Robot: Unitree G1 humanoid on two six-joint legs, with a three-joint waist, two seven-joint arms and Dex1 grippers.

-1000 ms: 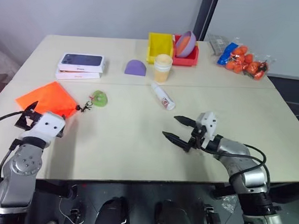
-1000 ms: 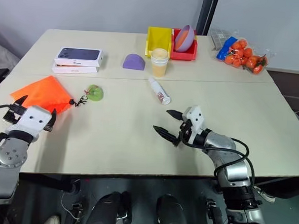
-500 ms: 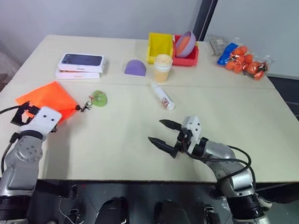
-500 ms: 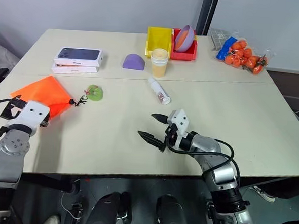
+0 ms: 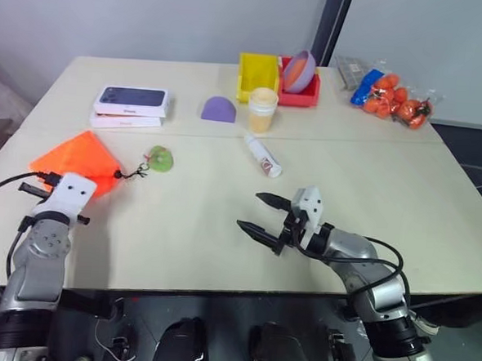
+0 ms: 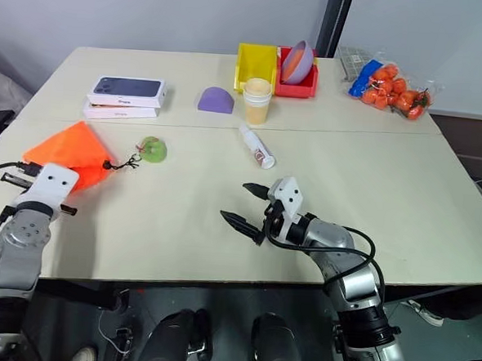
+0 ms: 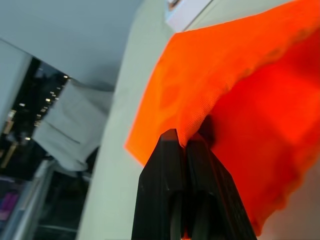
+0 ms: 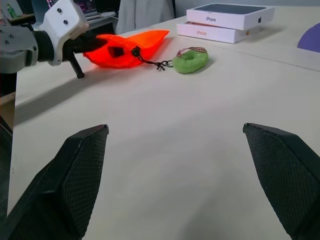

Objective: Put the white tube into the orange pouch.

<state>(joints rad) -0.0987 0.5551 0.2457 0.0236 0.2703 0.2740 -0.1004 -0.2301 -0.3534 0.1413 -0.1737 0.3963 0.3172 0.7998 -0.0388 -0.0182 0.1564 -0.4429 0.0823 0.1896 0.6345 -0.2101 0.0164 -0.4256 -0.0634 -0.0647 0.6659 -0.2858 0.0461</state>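
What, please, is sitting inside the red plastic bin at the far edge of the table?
A purple bowl, tilted on its side, leans inside the red plastic bin. Whatever lies beneath or behind the bowl is covered.

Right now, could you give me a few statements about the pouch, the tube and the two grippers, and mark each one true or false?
1. The left gripper is shut on an edge of the orange pouch. True.
2. The white tube is already inside the pouch. False: it lies on the table, near the pale orange cup.
3. The right gripper is open and holds nothing. True.
4. The green charm sits on top of the phone boxes. False: it lies on the table beside the pouch.
5. The right gripper is touching the tube. False: they are apart.
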